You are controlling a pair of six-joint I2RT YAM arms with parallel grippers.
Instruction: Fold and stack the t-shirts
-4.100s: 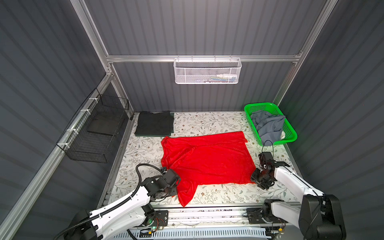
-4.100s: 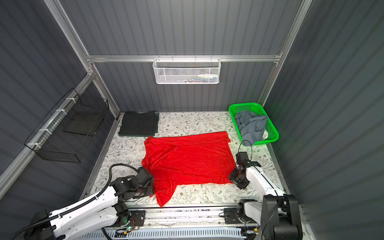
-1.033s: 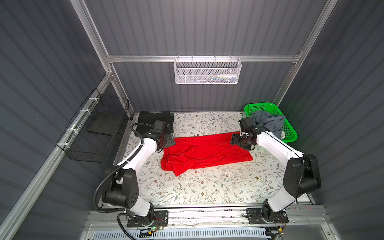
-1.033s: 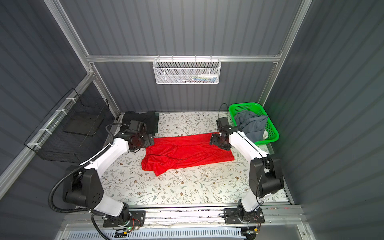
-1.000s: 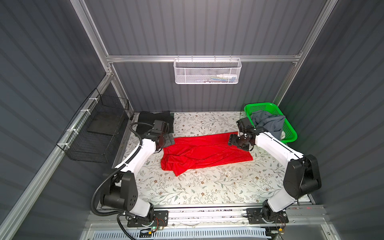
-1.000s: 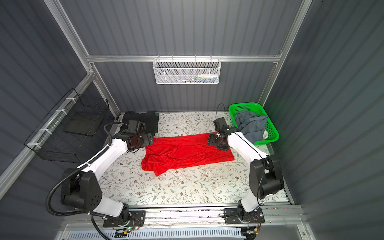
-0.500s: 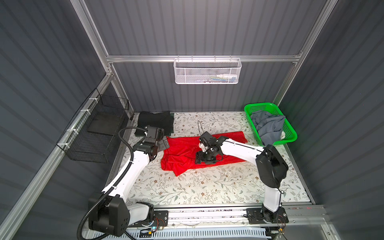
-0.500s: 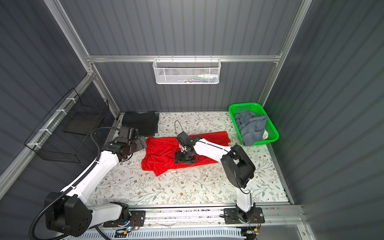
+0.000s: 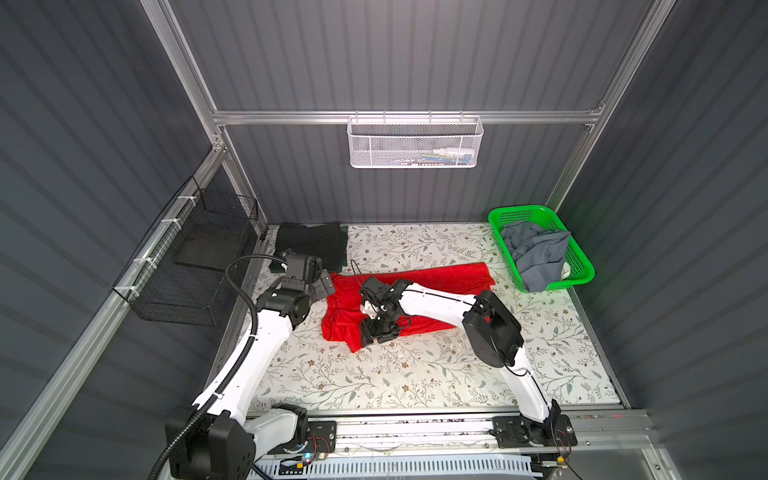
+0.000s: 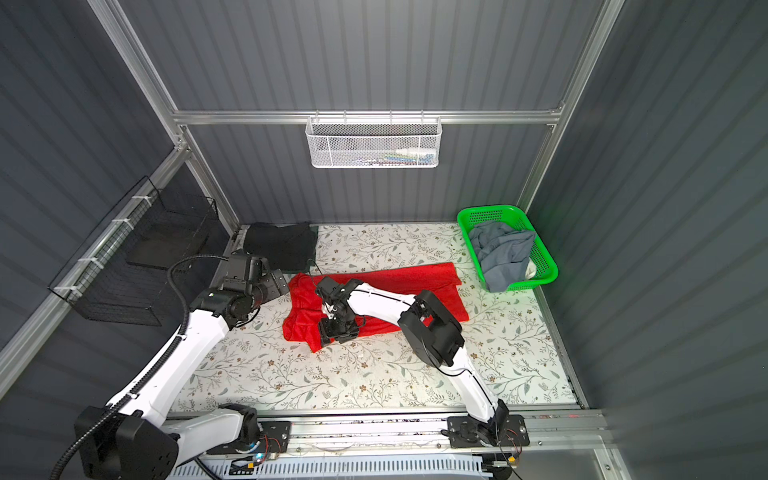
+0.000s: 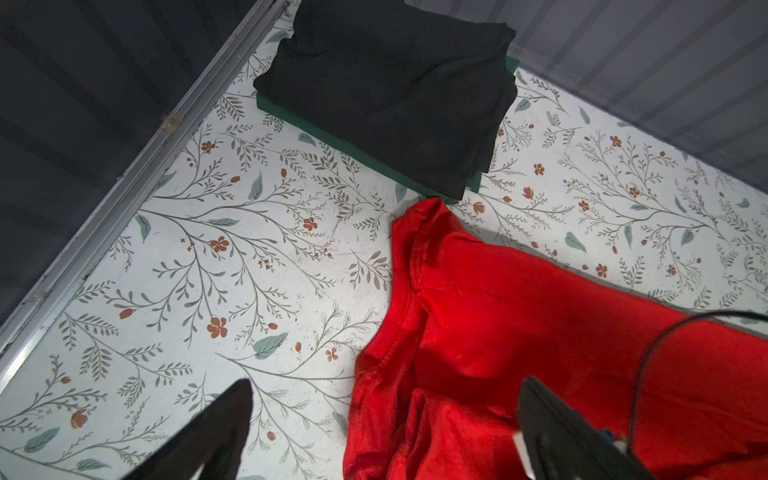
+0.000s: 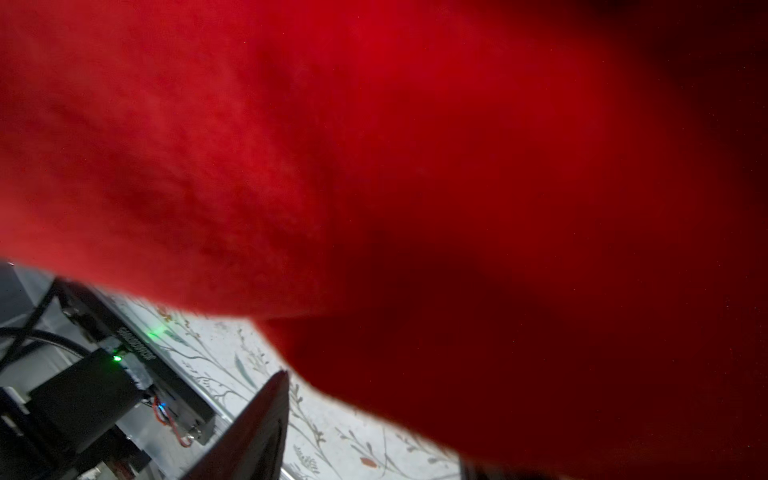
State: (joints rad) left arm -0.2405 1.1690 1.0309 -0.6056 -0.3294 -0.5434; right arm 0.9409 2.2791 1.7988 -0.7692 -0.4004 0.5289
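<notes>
Left arm point(image 9: 253, 349), right arm point(image 9: 436, 300): white shells, black joints. Left end effector point(image 9: 328, 287), right end effector point(image 9: 370, 335): black. Ribbed black cable point(image 9: 227, 274).

Bright red t-shirt point(image 9: 449, 276), black shirts point(image 9: 311, 245), grey-blue shirt point(image 9: 534, 253), green basket point(image 9: 519, 210), floral table point(image 9: 374, 374)

Dark grey ribbed wall panels point(image 9: 415, 62) in aluminium framing point(image 9: 291, 117) enclose a floral-printed tabletop point(image 9: 415, 374) spreading under the jaws of the left gripper point(image 9: 325, 286) and right gripper point(image 9: 378, 332), a white mesh basket point(image 9: 415, 145) hanging far beyond them, a black wire basket point(image 9: 187, 270) outboard of the left jaws.
</notes>
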